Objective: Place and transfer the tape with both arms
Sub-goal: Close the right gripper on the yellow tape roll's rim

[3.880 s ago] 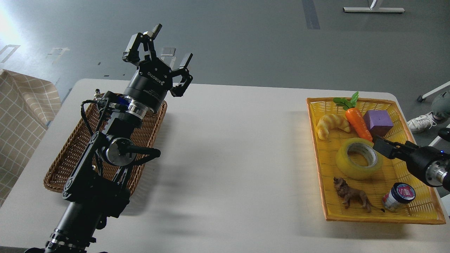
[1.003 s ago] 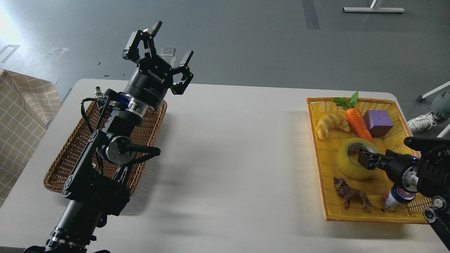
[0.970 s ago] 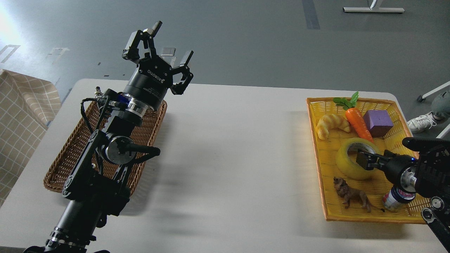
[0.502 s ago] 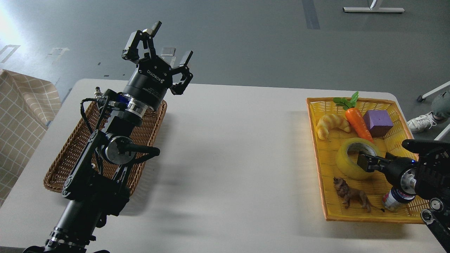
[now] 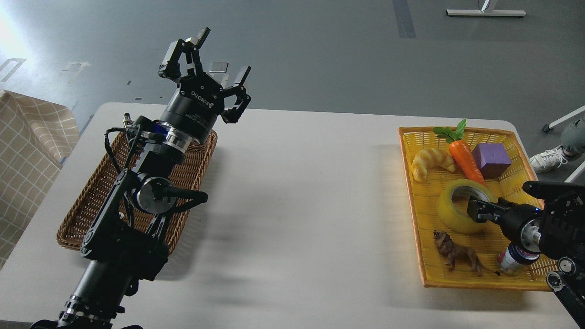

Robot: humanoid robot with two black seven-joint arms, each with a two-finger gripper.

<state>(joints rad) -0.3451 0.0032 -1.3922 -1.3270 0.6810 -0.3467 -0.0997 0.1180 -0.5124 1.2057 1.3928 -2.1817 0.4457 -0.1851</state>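
Note:
The yellow tape roll (image 5: 447, 211) lies in the yellow tray (image 5: 413, 192) on the right of the table, below the carrot. My right gripper (image 5: 477, 211) comes in from the right edge and sits at the roll's right side over its white core, hiding that part. Its fingers reach to the core, but they look small and dark, so I cannot tell how far they are closed or see whether they grip the roll. My left gripper (image 5: 225, 53) is open and empty, raised high above the far end of the brown wicker basket (image 5: 82, 214) on the left.
The yellow tray also holds a croissant (image 5: 429, 161), a carrot (image 5: 464, 157), a purple cube (image 5: 490, 159), a toy lion (image 5: 457, 257) and a small jar (image 5: 514, 257). A white table (image 5: 301, 205) spans between basket and tray. A checked cloth (image 5: 27, 151) is at the left.
Since 3.9 s ago my right gripper has moved left and down onto the tape roll. In the last second it has hardly moved. The left arm has barely moved.

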